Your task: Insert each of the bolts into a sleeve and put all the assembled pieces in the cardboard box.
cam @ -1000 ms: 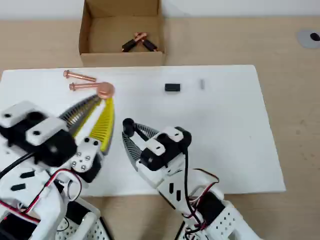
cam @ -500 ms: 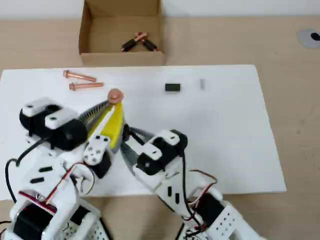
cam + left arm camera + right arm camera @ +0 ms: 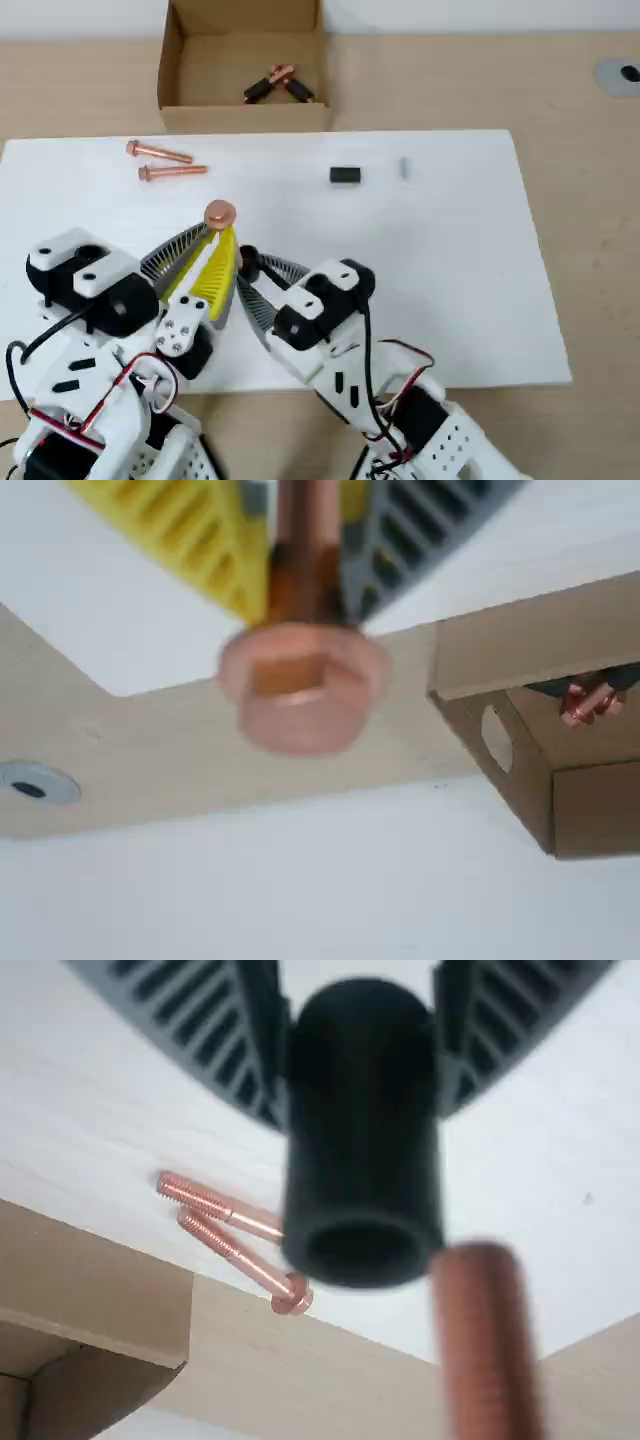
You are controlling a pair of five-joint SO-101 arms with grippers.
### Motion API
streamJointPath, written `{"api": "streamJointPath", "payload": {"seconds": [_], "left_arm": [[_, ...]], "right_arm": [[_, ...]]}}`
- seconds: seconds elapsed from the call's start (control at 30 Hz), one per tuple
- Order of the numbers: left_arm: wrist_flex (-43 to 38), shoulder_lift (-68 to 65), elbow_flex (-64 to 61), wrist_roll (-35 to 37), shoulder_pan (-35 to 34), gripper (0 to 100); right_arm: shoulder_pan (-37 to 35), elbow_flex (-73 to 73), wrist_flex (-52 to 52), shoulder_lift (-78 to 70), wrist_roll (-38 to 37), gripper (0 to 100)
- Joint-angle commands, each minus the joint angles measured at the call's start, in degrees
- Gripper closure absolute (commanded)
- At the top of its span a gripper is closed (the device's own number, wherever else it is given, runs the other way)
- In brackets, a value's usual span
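My left gripper is shut on a copper bolt, its hexagonal head pointing away from the fingers. My right gripper is shut on a black sleeve, whose open end faces outward. The held bolt's threaded shaft hangs just beside the sleeve's mouth. Two loose copper bolts lie on the white mat at the far left. A second black sleeve rests on the mat's far middle. The cardboard box at the back holds assembled pieces.
A white mat covers the wooden table. A small grey piece lies beside the loose sleeve. A round grey grommet sits in the table's far right corner. Both arm bases crowd the near edge.
The left arm swung its bolt from near the loose bolts toward the right gripper, then drew it back slightly. The right gripper with the sleeve shifted a little left toward the bolt.
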State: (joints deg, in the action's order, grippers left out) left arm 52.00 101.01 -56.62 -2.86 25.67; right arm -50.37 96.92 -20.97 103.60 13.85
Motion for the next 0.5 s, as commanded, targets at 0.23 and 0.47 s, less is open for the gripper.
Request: {"api": "streamJointPath", "payload": {"seconds": [0.23, 0.47], "left_arm": [[-7.74, 0.04, -3.08, 0.09, -0.88, 99], [-8.62, 0.04, -4.75, 0.09, -0.88, 99]], "right_arm": [[-0.92, -0.13, 0.97, 5.23, -0.62, 98.9], [-0.92, -0.13, 0.88, 5.23, -0.53, 98.9]]}}
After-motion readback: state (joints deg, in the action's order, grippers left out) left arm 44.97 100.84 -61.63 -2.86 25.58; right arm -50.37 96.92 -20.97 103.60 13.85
